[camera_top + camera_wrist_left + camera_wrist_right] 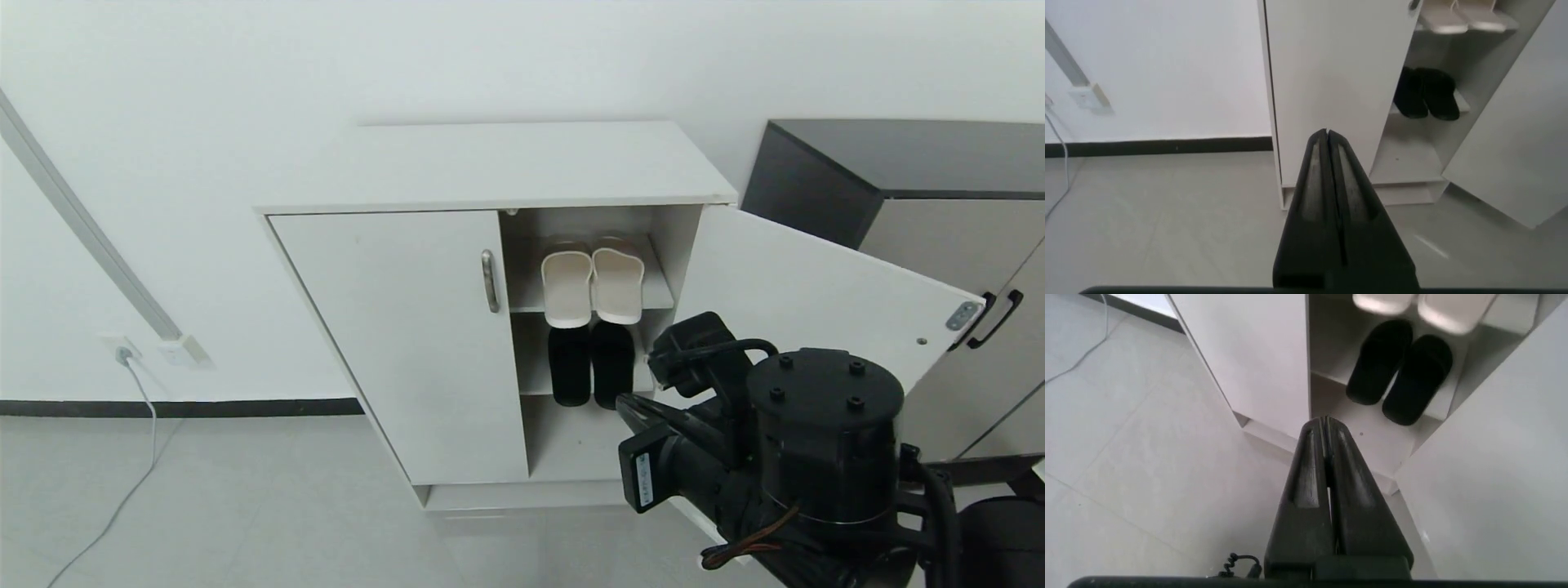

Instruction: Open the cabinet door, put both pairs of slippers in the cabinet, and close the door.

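Note:
The white cabinet (506, 163) has its right door (808, 286) swung open and its left door (408, 343) closed. A pair of white slippers (593, 286) lies on the top shelf. A pair of black slippers (592, 363) lies on the shelf below. My right gripper (624, 402) is shut and empty, low in front of the open compartment, beside the open door. In the right wrist view its shut gripper (1327, 420) points toward the black slippers (1400, 363). My left gripper (1327, 132) is shut and empty, facing the closed door from farther back, with the black slippers (1427, 92) off to one side.
A dark cabinet (898, 180) stands just right of the open door, with black handles near the door's edge. A wall socket with a grey cable (124, 354) is at the left. Open floor (204, 506) lies in front of the cabinet.

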Controlling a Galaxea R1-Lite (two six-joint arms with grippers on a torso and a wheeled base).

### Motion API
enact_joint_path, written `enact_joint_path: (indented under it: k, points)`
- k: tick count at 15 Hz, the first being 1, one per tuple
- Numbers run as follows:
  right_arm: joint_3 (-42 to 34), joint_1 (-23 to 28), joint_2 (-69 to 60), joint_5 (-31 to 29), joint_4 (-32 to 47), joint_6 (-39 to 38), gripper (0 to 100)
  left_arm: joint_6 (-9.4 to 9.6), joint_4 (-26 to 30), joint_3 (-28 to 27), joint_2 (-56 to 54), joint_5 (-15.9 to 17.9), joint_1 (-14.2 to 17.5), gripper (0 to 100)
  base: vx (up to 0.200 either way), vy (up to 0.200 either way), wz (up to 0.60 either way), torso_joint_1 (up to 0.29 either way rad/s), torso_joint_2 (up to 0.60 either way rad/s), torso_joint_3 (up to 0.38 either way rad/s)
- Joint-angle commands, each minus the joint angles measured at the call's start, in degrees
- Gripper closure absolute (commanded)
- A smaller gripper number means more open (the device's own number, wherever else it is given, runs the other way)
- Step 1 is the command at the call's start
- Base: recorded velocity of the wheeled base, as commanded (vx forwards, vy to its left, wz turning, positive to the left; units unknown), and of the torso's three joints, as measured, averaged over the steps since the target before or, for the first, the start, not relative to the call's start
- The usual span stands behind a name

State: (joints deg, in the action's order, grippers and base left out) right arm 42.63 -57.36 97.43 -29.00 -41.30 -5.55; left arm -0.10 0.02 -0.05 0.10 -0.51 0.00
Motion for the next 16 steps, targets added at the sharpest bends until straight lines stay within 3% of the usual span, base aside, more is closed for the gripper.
enact_joint_path:
  k: [1, 16]
  points:
    - [0.0, 0.1, 0.0, 0.0, 0.0, 0.0, 100, -0.08, 0.0, 0.0, 0.0, 0.0, 0.0, 100, 0.0, 0.0, 0.0, 0.188, -0.5, -0.31]
    - [-0.7, 0.1, -0.2, 0.0, -0.1, 0.0, 100, -0.08, 0.0, 0.0, 0.0, 0.0, 0.0, 100, 0.0, 0.0, 0.0, 0.231, -0.55, -0.317]
